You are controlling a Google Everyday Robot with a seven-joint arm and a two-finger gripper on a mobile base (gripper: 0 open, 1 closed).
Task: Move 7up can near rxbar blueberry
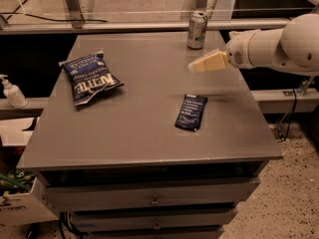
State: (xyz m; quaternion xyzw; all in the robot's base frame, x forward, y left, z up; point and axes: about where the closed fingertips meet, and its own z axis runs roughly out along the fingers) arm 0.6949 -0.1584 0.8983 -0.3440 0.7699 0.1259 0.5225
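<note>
The 7up can [197,30] stands upright at the far edge of the grey table [144,128], right of centre. The rxbar blueberry [191,112] lies flat on the table's right half, nearer the front. My gripper [195,66] reaches in from the right on a white arm [279,46] and hovers above the table. It is a little in front of the can and behind the bar, touching neither.
A crinkled blue chip bag [89,77] lies on the table's left half. A soap bottle [12,92] stands on a ledge at the left. A rail and glass run behind the table. Drawers sit below the tabletop.
</note>
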